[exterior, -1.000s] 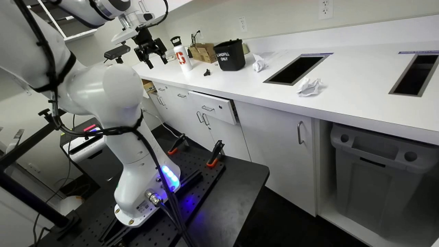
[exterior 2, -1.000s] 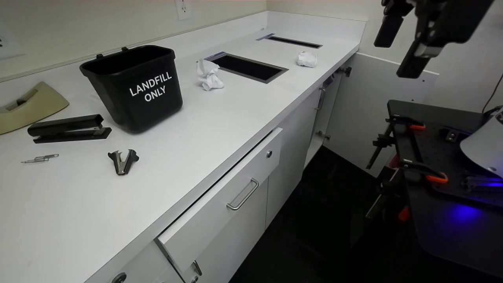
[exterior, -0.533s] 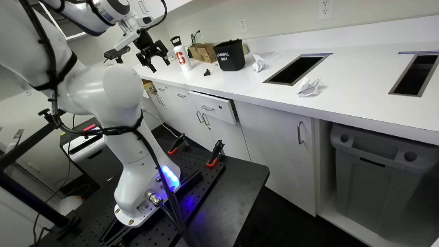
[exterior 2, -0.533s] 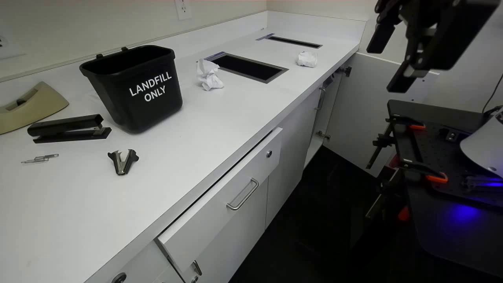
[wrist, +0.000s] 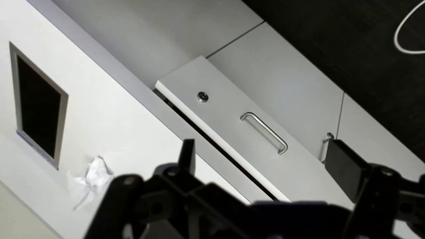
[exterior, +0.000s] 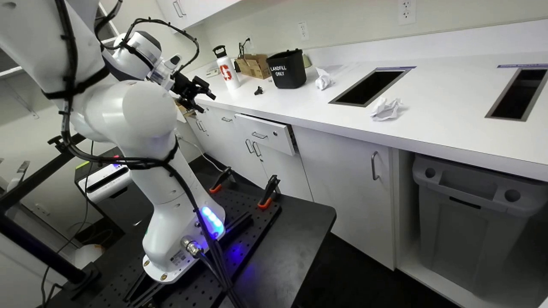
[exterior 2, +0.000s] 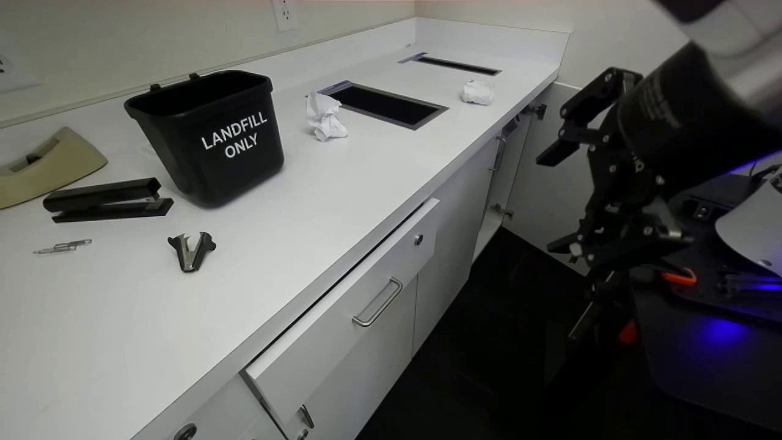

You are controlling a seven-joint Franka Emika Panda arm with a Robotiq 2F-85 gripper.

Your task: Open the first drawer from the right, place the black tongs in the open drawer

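In an exterior view, from the left: tan tape dispenser (exterior 2: 67, 157), metal clips (exterior 2: 63, 247), black stapler (exterior 2: 107, 197) on the white counter (exterior 2: 275, 229). Next the black tongs (exterior 2: 188, 260), staple-remover type, lying on the counter in front of the black bin (exterior 2: 220, 171). Then crumpled paper (exterior 2: 328, 122) near a hole (exterior 2: 388, 105), and below the counter edge the drawer (exterior 2: 336, 333), pulled out a bit. Far right, claw (exterior 2: 555, 200) in the air, apart from the drawer, fingers (wrist: 343, 169) spread wide, holding nothing.

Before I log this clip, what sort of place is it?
Probably an office or lab workroom: a black bin marked LANDFILL ONLY and a black stapler beside it, both on a long white counter.
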